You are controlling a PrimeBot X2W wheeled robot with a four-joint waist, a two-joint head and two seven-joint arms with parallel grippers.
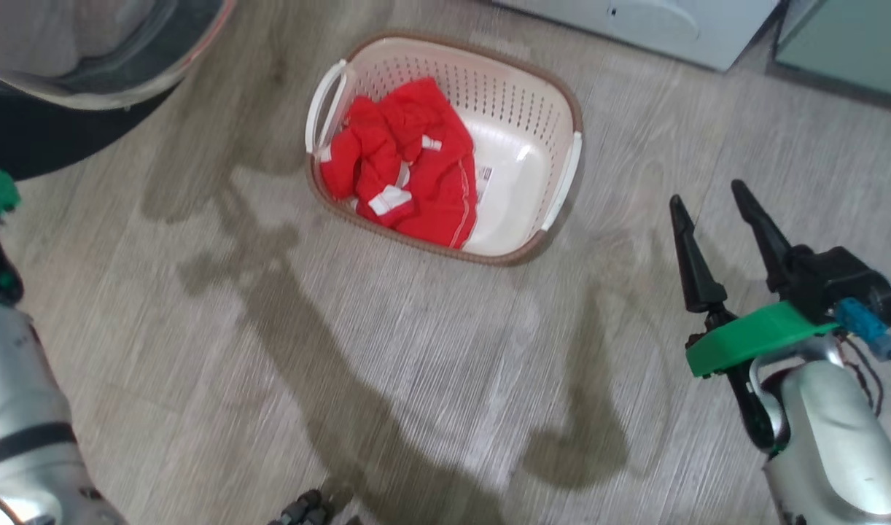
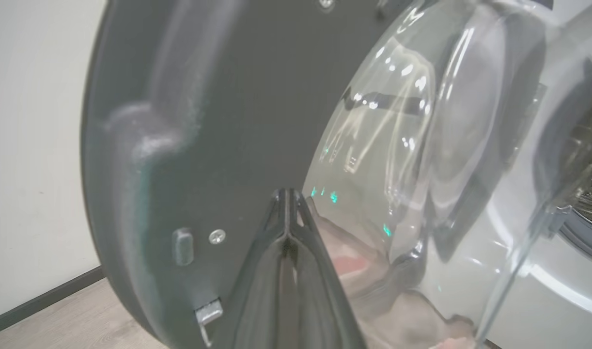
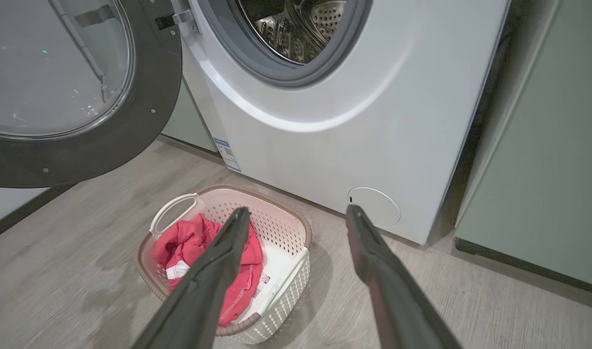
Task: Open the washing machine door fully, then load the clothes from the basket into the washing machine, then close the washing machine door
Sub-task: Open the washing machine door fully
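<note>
The washing machine point(image 3: 373, 121) stands with its steel drum point(image 3: 296, 29) exposed. Its door point(image 3: 146, 97) is swung out to the left, black rim and domed glass facing me. My left gripper point(image 2: 288, 194) is shut with nothing between its fingers, its tips close to the door's point(image 2: 204, 121) dark inner face beside the glass dome point(image 2: 397, 145). On the floor before the machine sits the basket point(image 1: 504, 95), with the red clothes point(image 1: 409, 168) heaped in its left half. My right gripper point(image 1: 711, 204) hangs open to the right of the basket point(image 3: 281, 223), above the floor and apart from the clothes point(image 3: 189, 242).
Pale green cabinets point(image 3: 543, 169) flank the machine on the right. A small round white panel point(image 3: 373, 206) sits low on the machine's front. Wood-look floor point(image 1: 416, 379) spreads between me and the basket. The door point(image 1: 88, 58) overhangs the floor at the left.
</note>
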